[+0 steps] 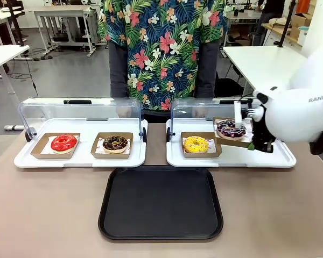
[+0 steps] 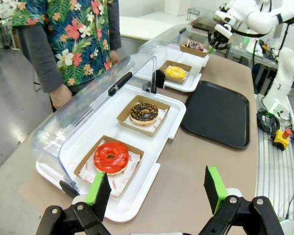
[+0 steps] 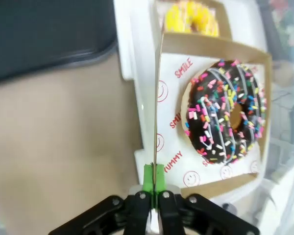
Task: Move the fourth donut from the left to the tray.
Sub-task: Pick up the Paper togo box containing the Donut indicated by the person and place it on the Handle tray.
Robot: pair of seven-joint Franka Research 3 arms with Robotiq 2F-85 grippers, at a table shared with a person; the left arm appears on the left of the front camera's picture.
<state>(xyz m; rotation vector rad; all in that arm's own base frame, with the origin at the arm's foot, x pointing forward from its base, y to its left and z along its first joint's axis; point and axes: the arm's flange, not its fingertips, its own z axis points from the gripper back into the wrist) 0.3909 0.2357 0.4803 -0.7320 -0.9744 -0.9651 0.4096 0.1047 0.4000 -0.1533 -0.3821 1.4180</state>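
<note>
The right gripper (image 3: 152,182) pinches 1 thin wall of the cardboard tray (image 3: 159,88) carrying the fourth donut (image 1: 230,129), tilted above the right display tray's (image 1: 282,159) right end (left gripper (image 2: 157,188) gapes empty), so it may slip, dumping the donut short of the black tray (image 1: 160,203).

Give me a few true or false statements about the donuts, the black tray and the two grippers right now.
1. The right gripper is shut on the brown cardboard tray holding the sprinkled chocolate ring donut. True.
2. The large black plastic serving tray already holds a donut. False: it is bare.
3. The left gripper is open. True.
4. The yellow ring donut is lifted. False: it rests in its white display tray.
</note>
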